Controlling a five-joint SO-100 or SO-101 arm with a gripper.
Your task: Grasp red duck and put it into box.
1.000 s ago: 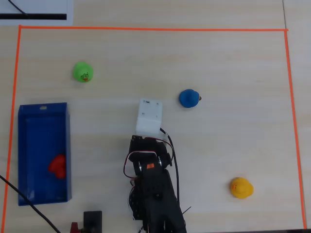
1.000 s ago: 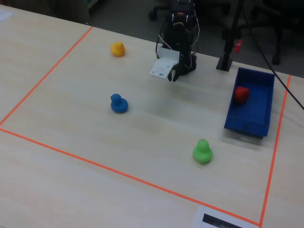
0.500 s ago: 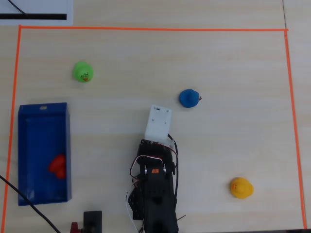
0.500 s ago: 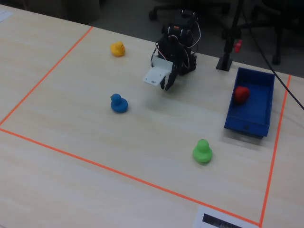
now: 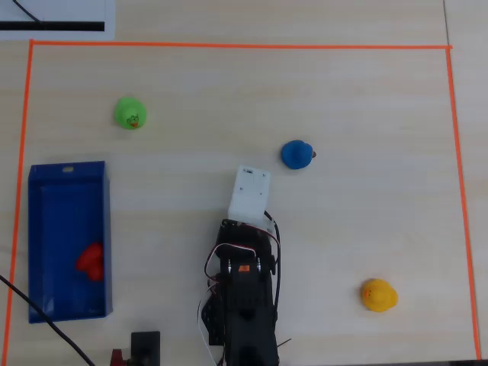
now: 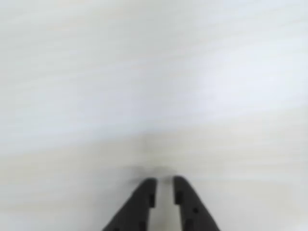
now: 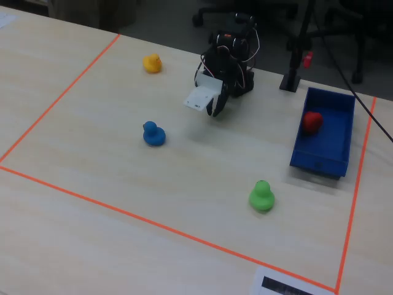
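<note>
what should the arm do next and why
Probably just pull back and rest. The red duck already lies inside the box, and the hand hangs over bare table, nearly closed and holding nothing, so no pick seems left.

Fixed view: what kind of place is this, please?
Probably an office or lab. A light wooden table carries an orange tape border marking a work area, and office chair bases stand on dark floor behind it.
</note>
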